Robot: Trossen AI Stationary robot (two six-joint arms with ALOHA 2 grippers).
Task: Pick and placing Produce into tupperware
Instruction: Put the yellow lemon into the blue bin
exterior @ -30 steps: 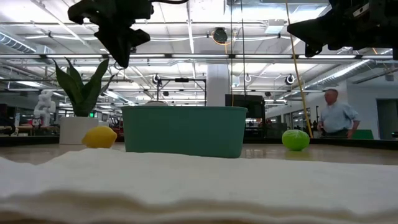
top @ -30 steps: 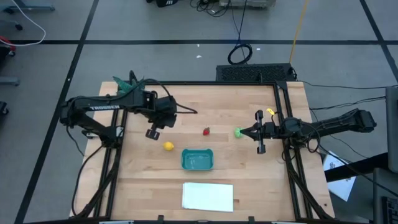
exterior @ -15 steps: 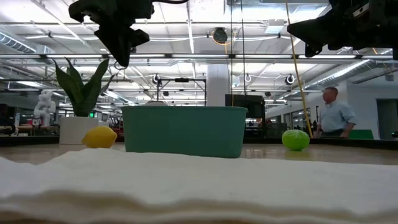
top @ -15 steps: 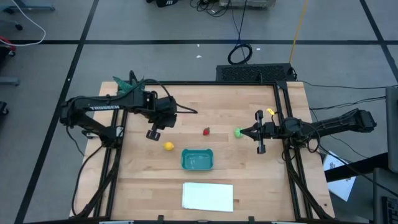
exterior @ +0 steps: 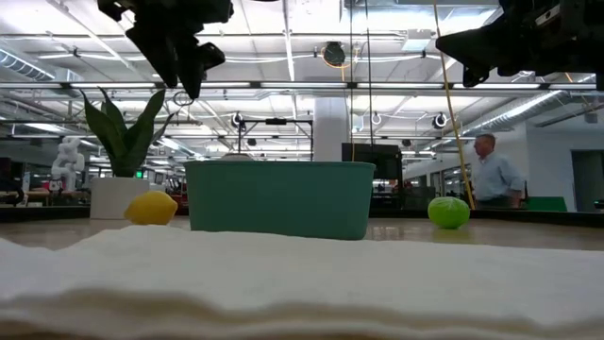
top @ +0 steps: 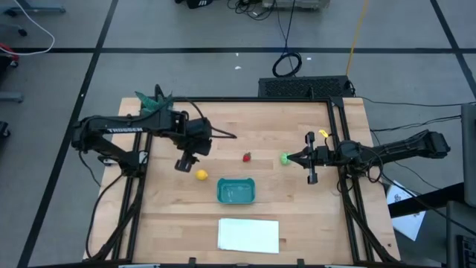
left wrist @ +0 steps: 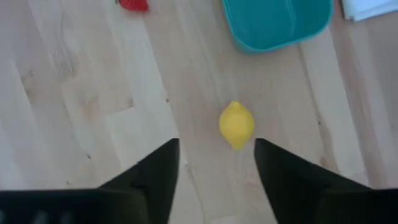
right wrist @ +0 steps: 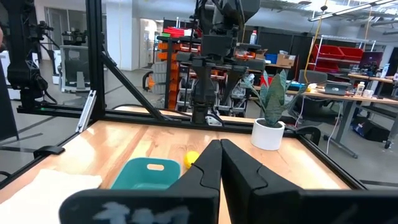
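Note:
The yellow lemon (top: 201, 175) lies on the wooden table, just left of the teal tupperware (top: 236, 190). The red strawberry (top: 247, 156) and the round green fruit (top: 284, 158) lie farther back. My left gripper (left wrist: 216, 146) hangs open above the table, pointing steeply down, with the lemon (left wrist: 236, 124) on the table just beyond its fingertips; it shows up high in the low view (exterior: 179, 71). My right gripper (right wrist: 219, 144) is shut and held level, well above the table by the green fruit (exterior: 448, 212).
A flat white sheet (top: 248, 234) lies at the near edge in front of the tupperware. A potted plant (top: 152, 103) stands at the far left corner. Black frame rails run along the table's sides. A person (exterior: 491, 175) walks in the room beyond.
My left gripper has opened its fingers and rolled a little while staying over the same spot by the lemon. The fruits and the tupperware have not moved. The person in the room behind has walked toward the left.

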